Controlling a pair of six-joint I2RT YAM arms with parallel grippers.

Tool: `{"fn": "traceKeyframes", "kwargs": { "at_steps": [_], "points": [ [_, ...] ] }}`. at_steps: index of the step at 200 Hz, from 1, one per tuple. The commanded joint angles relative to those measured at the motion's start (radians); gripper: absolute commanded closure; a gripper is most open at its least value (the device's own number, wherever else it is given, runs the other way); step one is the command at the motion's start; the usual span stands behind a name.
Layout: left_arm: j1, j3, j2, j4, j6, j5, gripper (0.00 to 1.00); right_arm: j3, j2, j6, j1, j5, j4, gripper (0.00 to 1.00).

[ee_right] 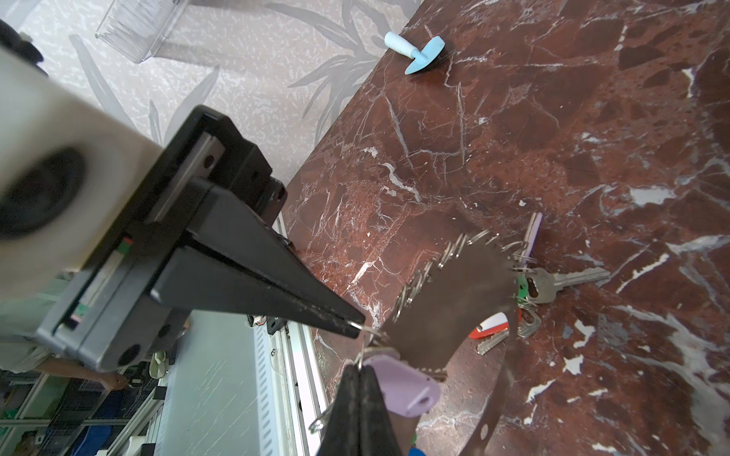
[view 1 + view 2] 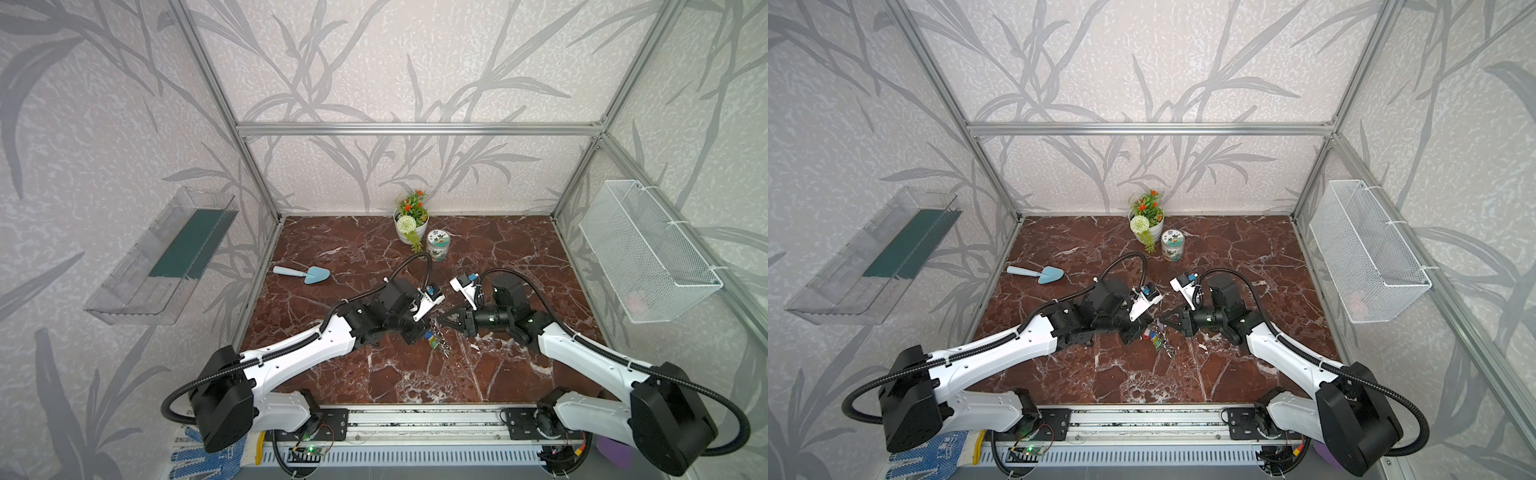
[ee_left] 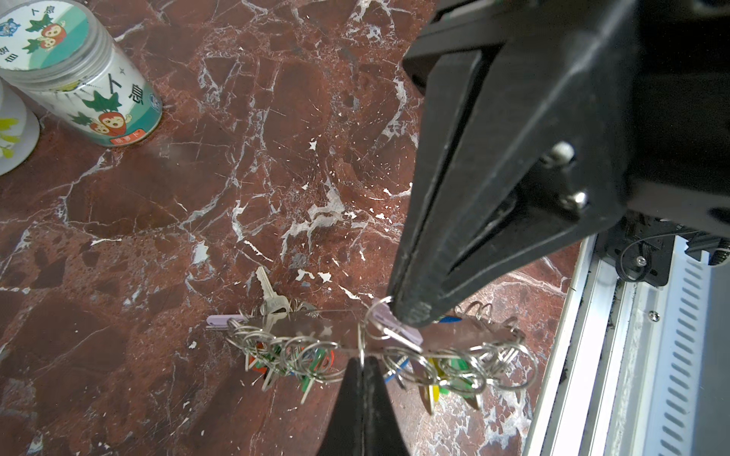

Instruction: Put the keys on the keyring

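At the keyring (image 1: pixel 454 300), both grippers meet almost tip to tip. The right gripper (image 1: pixel 357 379) is clamped on the key's lilac tag (image 1: pixel 403 385), which sits near the middle of the keyring's flat band. The left gripper (image 1: pixel 355 327) is pinched tight on a thin wire ring (image 3: pixel 361 339) touching that same part. I cannot tell whether the wire ring is already threaded on the band.

The weakest point looks like the left hold: the wire is thin and only the very tips bite it, so a twist or a pull away from the keyring could let it spring free. The smooth tag may also pivot in the right jaws and turn the wire ring off line. Other split rings crowd the band right beside the tag and could snag it. Nothing pins the keyring itself, so a tug could drag it across the table. With the tips this close, a small misstep could knock them together.
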Motion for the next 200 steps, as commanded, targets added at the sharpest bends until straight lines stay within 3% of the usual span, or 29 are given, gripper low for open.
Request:
{"fn": "traceKeyframes", "kwargs": {
  "at_steps": [1,200],
  "points": [
    [-0.008,0.026,-0.003,0.054,0.012,0.005,1.00,0.019,-0.011,0.002,0.006,-0.015,0.027,1.00],
    [-0.040,-0.021,-0.049,0.092,0.055,0.000,1.00,-0.009,0.035,0.086,-0.031,-0.002,0.097,1.00]
  ]
}}
